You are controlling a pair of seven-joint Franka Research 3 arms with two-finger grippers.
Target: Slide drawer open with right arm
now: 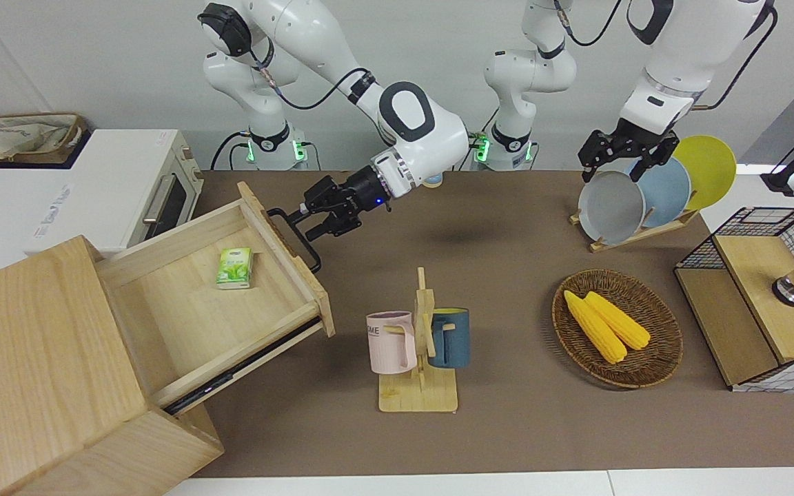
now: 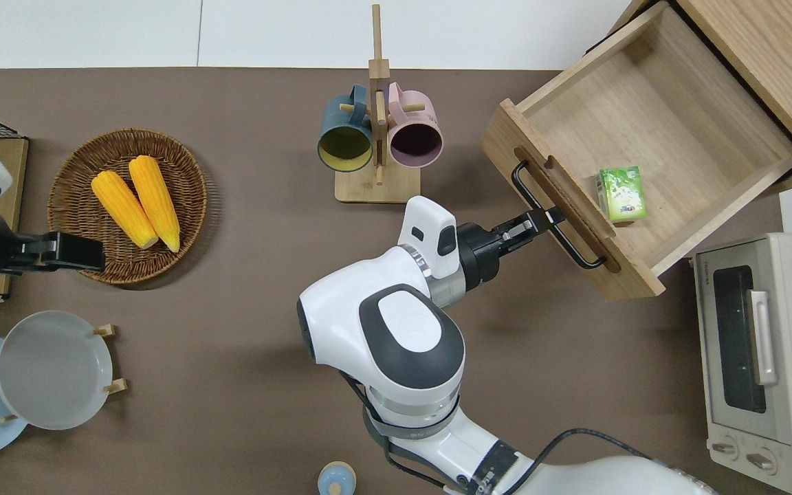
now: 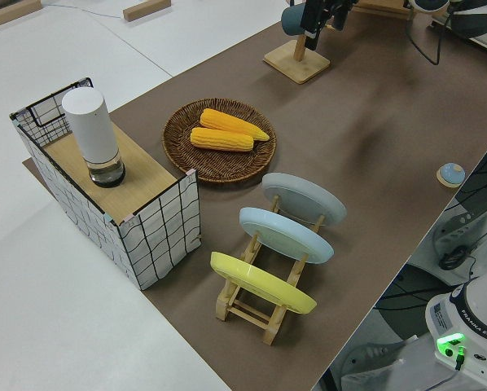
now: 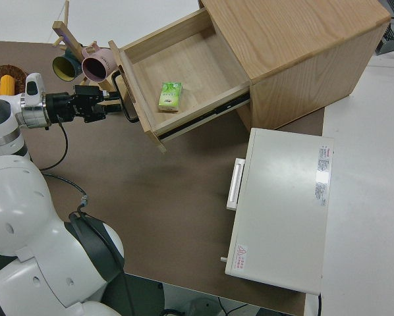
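Observation:
The light-wood drawer (image 1: 183,310) stands pulled far out of the big pale wooden cabinet (image 1: 32,358), and a small green box (image 1: 233,267) lies inside it. The drawer also shows in the overhead view (image 2: 664,124). Its black bar handle (image 1: 298,244) runs along the drawer front. My right gripper (image 1: 306,219), with the blue light at its wrist, is at that handle (image 2: 578,251). It is open, one finger above the bar and one below. It also shows in the overhead view (image 2: 548,218) and the right side view (image 4: 111,101). My left gripper (image 1: 617,162) is parked.
A white toaster oven (image 1: 114,193) stands beside the cabinet, nearer to the robots. A mug rack (image 1: 419,344) with a pink and a blue mug is mid-table. A wicker basket (image 1: 666,358) of corn, a plate rack (image 1: 645,189) and a wire-mesh box (image 1: 762,296) are toward the left arm's end.

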